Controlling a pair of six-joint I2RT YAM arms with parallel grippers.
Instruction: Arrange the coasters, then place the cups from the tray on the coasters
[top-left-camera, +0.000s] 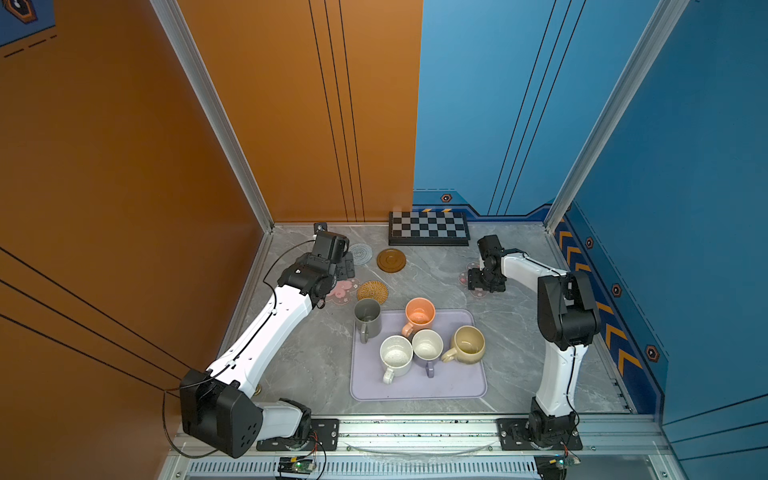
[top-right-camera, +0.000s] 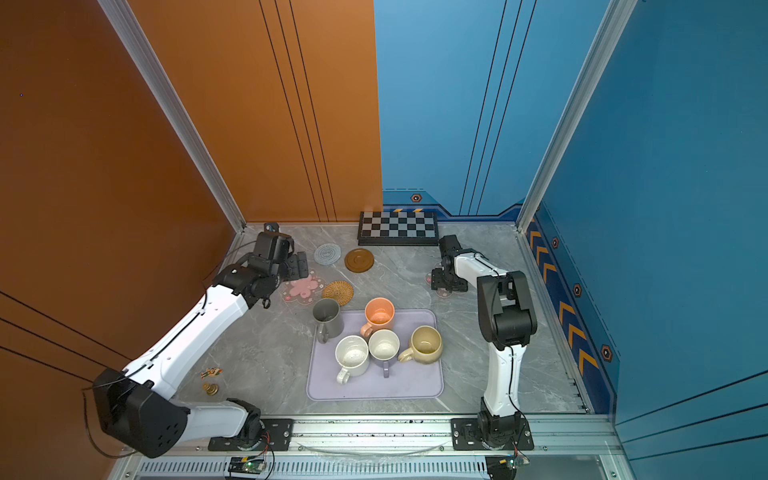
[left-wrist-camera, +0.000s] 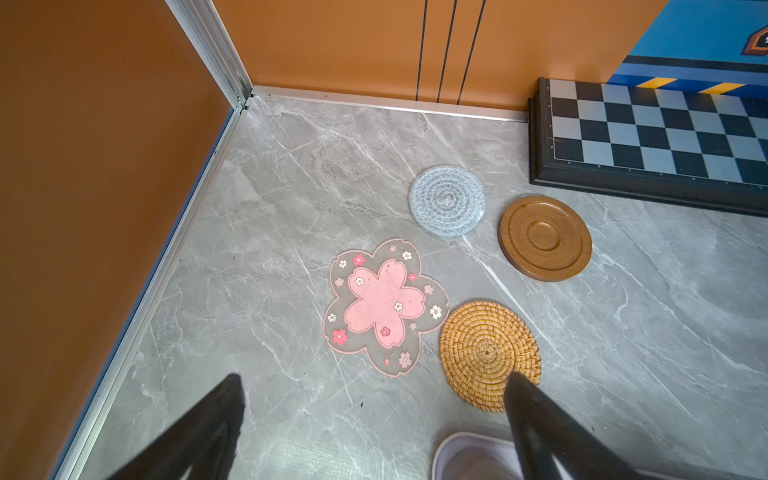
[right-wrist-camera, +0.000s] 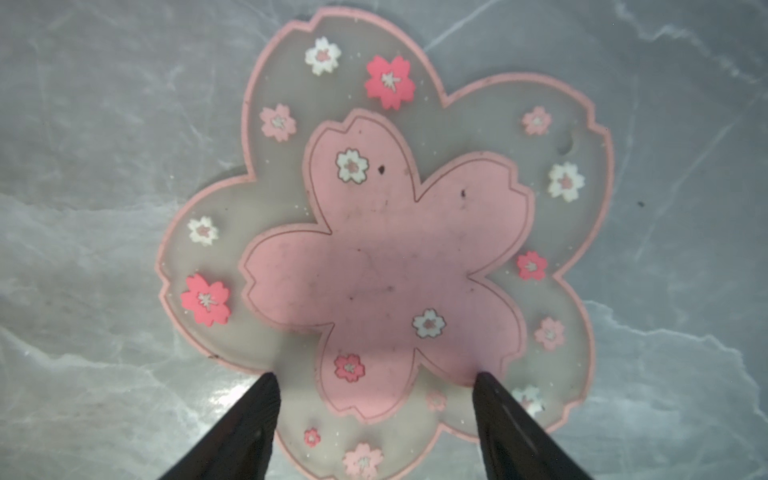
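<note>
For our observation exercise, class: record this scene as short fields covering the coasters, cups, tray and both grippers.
left cluster: flower coaster, rattan coaster, spiral coaster, wooden coaster
beneath right gripper: second flower coaster
cups: five, all at the tray, none on coasters
left gripper: open, holding nothing
right gripper: open, fingertips over that coaster, contact unclear

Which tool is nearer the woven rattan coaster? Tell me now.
Left. The left tool hovers beside the rattan coaster, one finger overlapping its edge in the wrist view; the right tool is across the table, over a flower coaster.
</note>
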